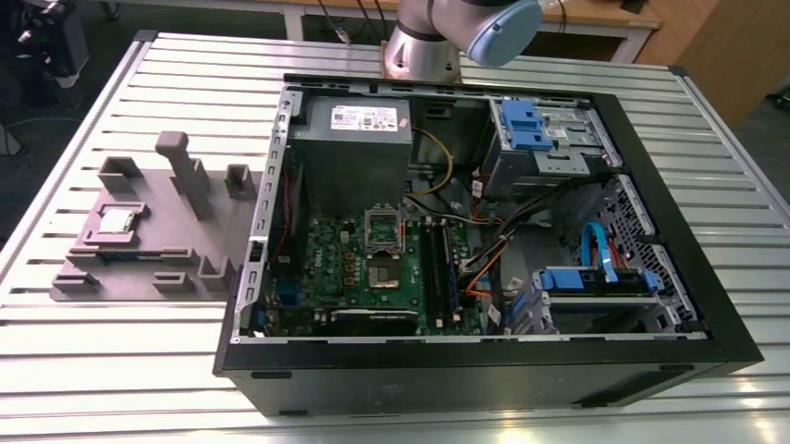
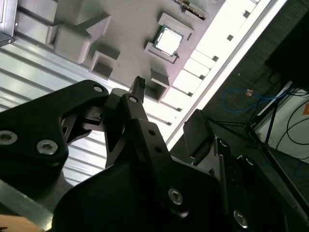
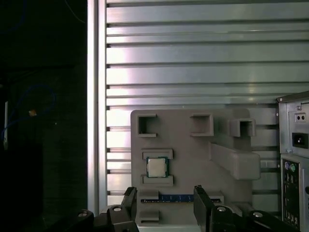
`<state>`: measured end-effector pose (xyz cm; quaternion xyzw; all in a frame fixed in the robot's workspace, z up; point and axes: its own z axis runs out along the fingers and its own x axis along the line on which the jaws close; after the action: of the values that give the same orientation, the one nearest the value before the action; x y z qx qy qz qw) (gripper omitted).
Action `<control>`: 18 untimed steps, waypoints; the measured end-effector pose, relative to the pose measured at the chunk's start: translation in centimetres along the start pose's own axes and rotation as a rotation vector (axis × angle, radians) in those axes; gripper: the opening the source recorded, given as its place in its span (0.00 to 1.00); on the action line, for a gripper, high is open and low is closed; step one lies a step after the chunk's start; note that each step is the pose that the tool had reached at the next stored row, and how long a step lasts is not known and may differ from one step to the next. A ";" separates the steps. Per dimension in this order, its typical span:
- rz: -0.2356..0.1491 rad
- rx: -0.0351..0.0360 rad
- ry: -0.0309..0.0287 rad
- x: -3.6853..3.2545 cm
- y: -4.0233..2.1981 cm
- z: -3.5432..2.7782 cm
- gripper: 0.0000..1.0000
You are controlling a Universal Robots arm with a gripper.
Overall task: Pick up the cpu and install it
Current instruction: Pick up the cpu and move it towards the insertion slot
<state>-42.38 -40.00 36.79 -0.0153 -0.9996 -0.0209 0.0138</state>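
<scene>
The cpu (image 3: pixel 156 167) is seated in a grey fixture (image 3: pixel 183 142) laid near the edge of the slatted worktop (image 3: pixel 193 63); the pincer (image 3: pixel 166 205) is held spread, clear of it.

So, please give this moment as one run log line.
pincer: open, empty | cpu: in grey fixture, untouched | install: not yet done

- The arm (image 1: pixel 423 46) stands as a silver column at the far edge of the exterior view, with a pale blue joint cap (image 1: pixel 504 30) toward the exterior view's right.
- In the first wrist view the black hand (image 3: pixel 164 192) points downward.
- Its two fingers (image 3: pixel 203 205) are spread well apart, with nothing gripped between them.
</scene>
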 end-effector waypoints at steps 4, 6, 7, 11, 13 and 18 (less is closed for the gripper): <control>0.000 0.0000 0.0000 0.01 -0.01 0.15 0.59; 0.000 0.0001 0.0001 0.01 -0.02 0.22 0.59; -0.001 0.0001 0.0002 0.01 -0.02 0.24 0.59; -0.002 0.0001 0.0001 0.01 -0.06 0.38 0.59; -0.003 0.0000 0.0000 0.00 -0.15 0.45 0.59; -0.003 0.0001 0.0001 -0.01 -0.34 0.57 0.59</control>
<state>-42.40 -40.32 36.20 -0.0137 -0.9996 -0.0209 0.0139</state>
